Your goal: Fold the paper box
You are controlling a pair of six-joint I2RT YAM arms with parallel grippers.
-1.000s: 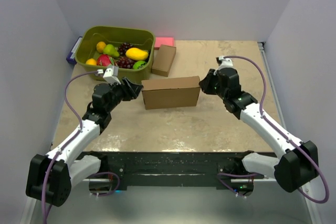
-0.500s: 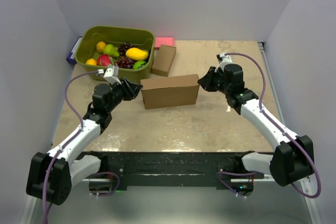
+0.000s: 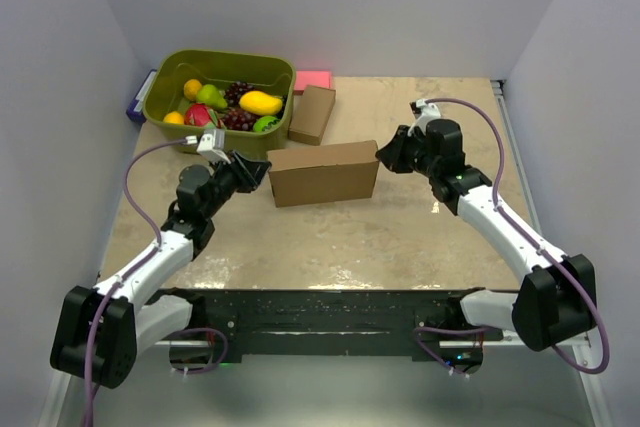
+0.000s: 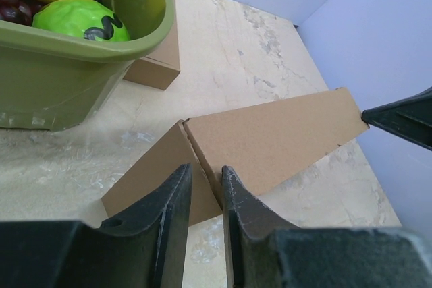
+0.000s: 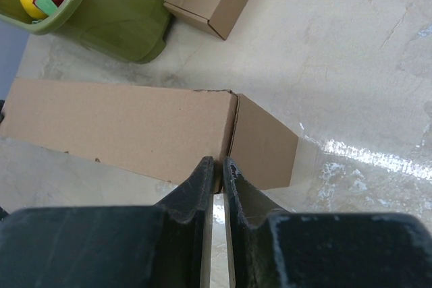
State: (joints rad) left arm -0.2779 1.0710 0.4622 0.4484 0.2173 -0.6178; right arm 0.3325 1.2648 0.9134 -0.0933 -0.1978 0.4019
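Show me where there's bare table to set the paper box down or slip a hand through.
Widest bare patch: the near strip between the paper box and the black base rail. Also free: the far right corner, beyond the right end effector. Crowded: far left, where the green bin, small box and pink block cluster.

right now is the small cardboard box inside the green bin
No, the small cardboard box sits outside the green bin, just beside it.
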